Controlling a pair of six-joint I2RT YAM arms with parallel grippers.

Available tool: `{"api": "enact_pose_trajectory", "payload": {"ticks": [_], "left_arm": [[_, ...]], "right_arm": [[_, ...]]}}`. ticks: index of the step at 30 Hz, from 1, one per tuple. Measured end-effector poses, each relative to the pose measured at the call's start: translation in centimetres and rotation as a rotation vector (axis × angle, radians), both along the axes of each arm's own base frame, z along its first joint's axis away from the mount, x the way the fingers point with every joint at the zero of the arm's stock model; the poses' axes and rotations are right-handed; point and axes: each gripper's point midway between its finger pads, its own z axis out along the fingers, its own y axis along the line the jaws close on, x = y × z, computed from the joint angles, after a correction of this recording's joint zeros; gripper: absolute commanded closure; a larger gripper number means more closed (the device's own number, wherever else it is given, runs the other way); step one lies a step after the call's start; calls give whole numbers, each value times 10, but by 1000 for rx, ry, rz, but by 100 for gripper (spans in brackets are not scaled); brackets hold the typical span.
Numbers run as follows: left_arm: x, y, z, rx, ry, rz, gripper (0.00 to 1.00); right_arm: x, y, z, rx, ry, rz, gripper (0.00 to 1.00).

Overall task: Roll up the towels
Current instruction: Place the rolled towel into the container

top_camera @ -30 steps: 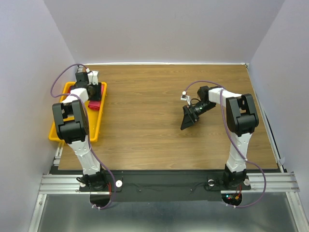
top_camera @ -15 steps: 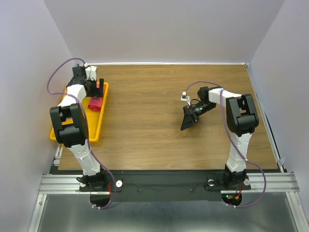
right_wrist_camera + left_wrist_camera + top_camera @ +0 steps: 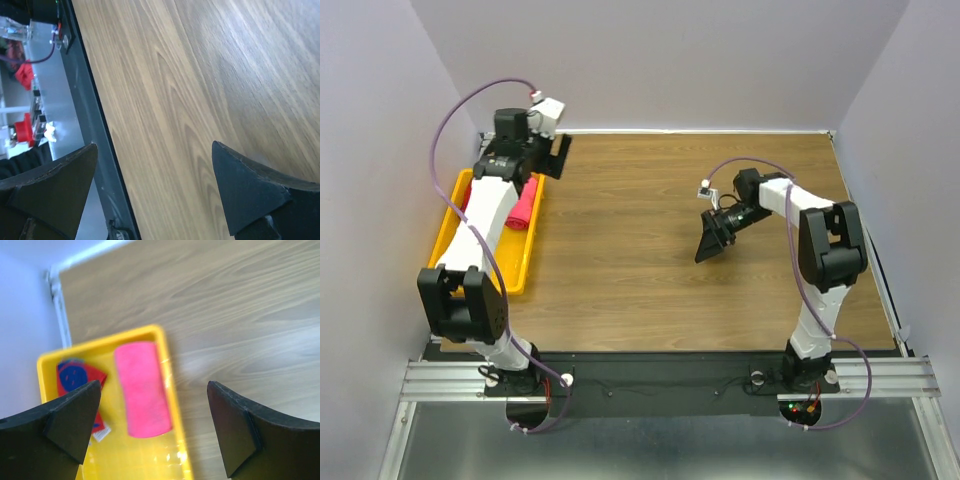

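With left gripper [image 3: 557, 152] and right gripper [image 3: 710, 238] both wide apart and empty, we judge the pink-red cloth towel [image 3: 143, 389] rolled in the yellow plastic tray [image 3: 100, 344], so drawing the arms back comes next.

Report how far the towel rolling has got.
Done: the pink towel lies rolled into a cylinder in the yellow tray. In hand: nothing; the left gripper hangs open above the tray and the right gripper is open over the table. Left: nothing more to roll; the patterned towel beside the pink one looks rolled too, though it is partly hidden.
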Motion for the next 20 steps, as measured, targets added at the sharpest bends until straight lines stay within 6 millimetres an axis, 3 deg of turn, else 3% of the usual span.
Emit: {"api": "enact_pose_trajectory", "payload": {"ticks": [4, 7, 9, 13, 16, 20], "left_arm": [[-21, -72, 41, -13, -92, -159, 1], [-38, -110, 48, -37, -117, -242, 1], [-50, -127, 38, -45, -112, -276, 1], [-78, -145, -12, -31, -22, -319, 1], [-96, -155, -51, -18, 54, -352, 1], [-112, -155, -77, -17, 106, -357, 1]], "right_arm": [[10, -6, 26, -36, -60, -64, 0], [30, -23, 51, -100, -185, -181, 0], [43, -41, 68, -151, -273, -283, 0], [55, -75, 80, -252, -391, -471, 0], [43, -88, 70, -305, -398, -539, 0], [25, -94, 44, -357, -345, -568, 0]]}}
